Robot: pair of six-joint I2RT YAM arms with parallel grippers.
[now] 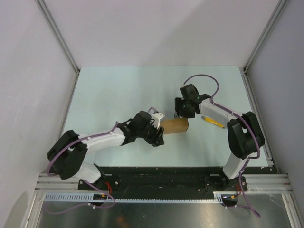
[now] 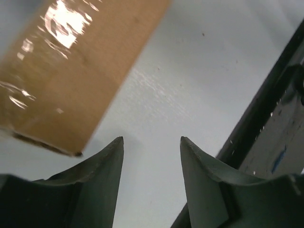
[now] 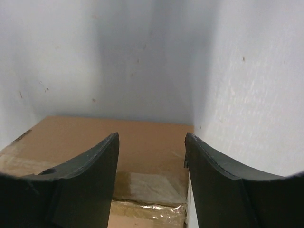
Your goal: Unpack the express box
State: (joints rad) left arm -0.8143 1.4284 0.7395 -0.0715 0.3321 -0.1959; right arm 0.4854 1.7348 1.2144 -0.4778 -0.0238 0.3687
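The small, flat, plain brown cardboard express box (image 1: 175, 125) lies near the middle of the pale mint-green table (image 1: 109, 95), its long axis running from 9 to 3 o'clock in the top view. Its lid is down, and clear glossy tape (image 3: 149, 187) crosses the top face.

The left fingers (image 2: 97, 180) sit at the box's 9 o'clock end. They are released: the wrist view shows them spread with only bare table between them. The box lies off toward 10 o'clock there, its near corner just beside the tip of the 9 o'clock finger with a sliver of table between them.

The right fingers (image 3: 85, 180) hang over the box's 12 to 1 o'clock edge, pointing down at the taped top. They too are spread and released. The cardboard runs wider than the gap between them, and they clasp nothing.

A slim yellow-and-black utility knife (image 1: 212, 122) lies on the table at the box's 3 o'clock, well apart from it and partly under the right arm.

White walls (image 1: 156, 33) enclose the table at 9, 12 and 3 o'clock
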